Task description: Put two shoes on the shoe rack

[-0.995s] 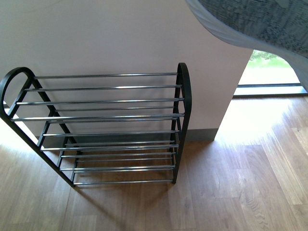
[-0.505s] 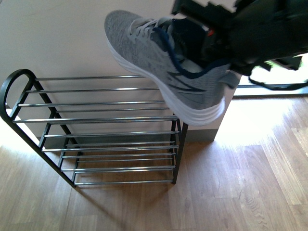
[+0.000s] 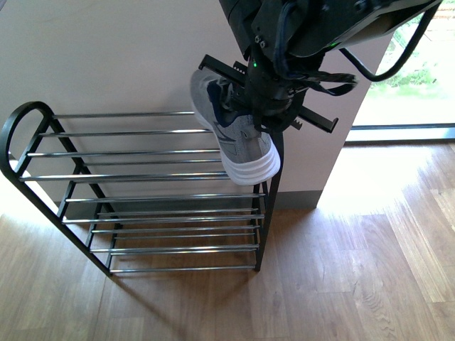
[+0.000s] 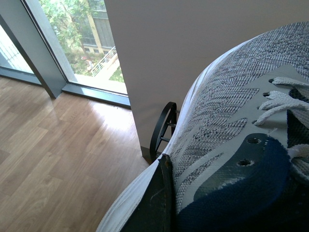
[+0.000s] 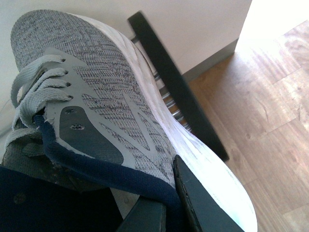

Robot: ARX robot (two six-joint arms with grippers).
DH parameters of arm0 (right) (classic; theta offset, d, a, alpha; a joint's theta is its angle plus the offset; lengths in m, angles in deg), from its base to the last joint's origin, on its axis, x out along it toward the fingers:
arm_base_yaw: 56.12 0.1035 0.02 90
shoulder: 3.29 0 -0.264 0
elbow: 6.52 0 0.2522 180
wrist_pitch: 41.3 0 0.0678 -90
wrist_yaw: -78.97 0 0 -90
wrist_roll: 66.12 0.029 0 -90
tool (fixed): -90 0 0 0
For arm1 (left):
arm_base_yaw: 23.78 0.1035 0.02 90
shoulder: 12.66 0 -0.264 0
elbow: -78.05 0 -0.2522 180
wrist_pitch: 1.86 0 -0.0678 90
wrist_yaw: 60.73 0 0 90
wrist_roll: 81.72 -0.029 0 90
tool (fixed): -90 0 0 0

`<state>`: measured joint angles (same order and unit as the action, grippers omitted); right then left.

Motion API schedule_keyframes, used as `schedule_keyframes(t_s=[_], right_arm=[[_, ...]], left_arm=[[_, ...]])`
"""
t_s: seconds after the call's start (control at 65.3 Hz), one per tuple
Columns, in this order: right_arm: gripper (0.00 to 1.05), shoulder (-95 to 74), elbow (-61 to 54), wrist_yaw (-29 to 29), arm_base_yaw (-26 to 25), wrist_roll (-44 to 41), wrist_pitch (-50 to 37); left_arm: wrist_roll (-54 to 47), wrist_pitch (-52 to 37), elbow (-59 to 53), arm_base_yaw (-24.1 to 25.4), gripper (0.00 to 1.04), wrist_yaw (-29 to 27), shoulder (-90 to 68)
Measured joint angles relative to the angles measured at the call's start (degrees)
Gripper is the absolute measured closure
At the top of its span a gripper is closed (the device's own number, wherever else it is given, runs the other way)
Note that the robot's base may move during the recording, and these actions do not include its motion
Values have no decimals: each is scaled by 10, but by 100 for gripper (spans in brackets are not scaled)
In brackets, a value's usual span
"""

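A grey knit sneaker with a white sole hangs heel-down over the right end of the shoe rack, just above its upper chrome bars. My right gripper is shut on its navy collar. In the right wrist view one finger lies outside the sneaker, and the rack's black end frame runs close behind the sole. My left gripper is shut on a second grey knit sneaker, with one finger against its side. The left arm is out of the front view.
The rack stands against a pale wall on a wood floor. A bright floor-length window is to the right. The left wrist view shows another window and the rack's arched end.
The right arm has carried its sneaker from close in front of the camera down and away, to the right end of the rack's top tiers.
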<state>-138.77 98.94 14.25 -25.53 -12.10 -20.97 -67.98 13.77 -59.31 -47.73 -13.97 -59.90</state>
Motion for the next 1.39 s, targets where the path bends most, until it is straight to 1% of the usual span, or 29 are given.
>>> schedule_keyframes(t_s=[0.153,0.199,0.322,0.429,0.521,0.582,0.659,0.766,0.919,0.949,0.995,1.026,1.072,1.103,1.195,1.271,1.394], right_arm=[[103,-59,108,22,-10,23,50],[103,-68,127,19,-11,34,71],[103,-68,132,-16,-18,63,85],[103,-63,134,-75,-21,113,103],[103,-67,128,-87,-15,141,105],[103,-67,128,-80,-9,151,108],[103,-73,138,-54,-4,155,114],[103,-81,142,-32,-4,153,107],[103,-82,112,-42,-6,151,75],[99,-82,103,-45,-7,147,66],[90,-79,85,-42,-6,140,51],[87,-75,74,-41,-6,137,40],[78,-58,42,-41,-5,125,17],[74,-49,28,-41,-5,120,6],[59,9,-36,-51,-4,87,-52],[46,72,-95,-74,-5,48,-103],[25,199,-212,-137,-5,-22,-174]], left_arm=[[0,0,0,0,103,1,0],[0,0,0,0,103,1,0],[0,0,0,0,103,0,0],[0,0,0,0,103,1,0],[0,0,0,0,103,1,0],[0,0,0,0,103,1,0],[0,0,0,0,103,0,0],[0,0,0,0,103,1,0],[0,0,0,0,103,0,0],[0,0,0,0,103,0,0],[0,0,0,0,103,1,0],[0,0,0,0,103,1,0],[0,0,0,0,103,0,0],[0,0,0,0,103,0,0],[0,0,0,0,103,0,0],[0,0,0,0,103,0,0],[0,0,0,0,103,0,0]])
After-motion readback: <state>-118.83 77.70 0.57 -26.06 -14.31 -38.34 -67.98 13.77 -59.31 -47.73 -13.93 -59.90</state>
